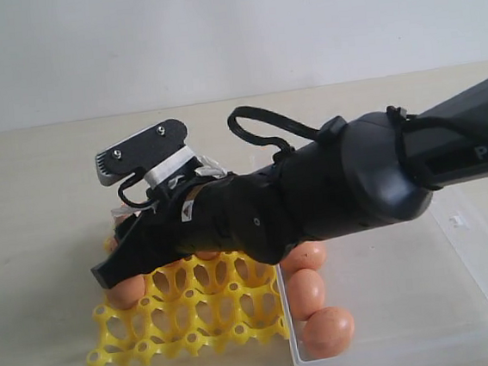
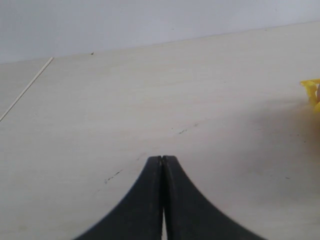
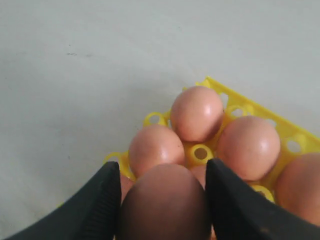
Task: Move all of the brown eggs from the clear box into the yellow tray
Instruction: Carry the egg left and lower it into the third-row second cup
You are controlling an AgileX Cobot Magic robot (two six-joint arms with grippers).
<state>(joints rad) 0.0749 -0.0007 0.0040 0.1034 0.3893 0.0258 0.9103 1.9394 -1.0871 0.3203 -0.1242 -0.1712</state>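
Observation:
My right gripper (image 3: 162, 168) is shut on a brown egg (image 3: 165, 202), both fingers pressed against its sides, just above the yellow tray (image 3: 295, 134). Several brown eggs sit in the tray's cups, among them one at the corner (image 3: 196, 112) and two beside it (image 3: 156, 145) (image 3: 248, 146). In the exterior view the right gripper (image 1: 131, 207) hangs over the tray's (image 1: 187, 314) far left part, its arm hiding the back part of the tray. Three brown eggs (image 1: 305, 291) line the left wall of the clear box (image 1: 463, 300). My left gripper (image 2: 163, 159) is shut and holds nothing, over bare table.
The right arm (image 1: 356, 181) reaches across the clear box toward the tray. A corner of the yellow tray (image 2: 312, 90) shows at the edge of the left wrist view. Pale tabletop (image 1: 38, 194) surrounds the tray, with a white wall behind.

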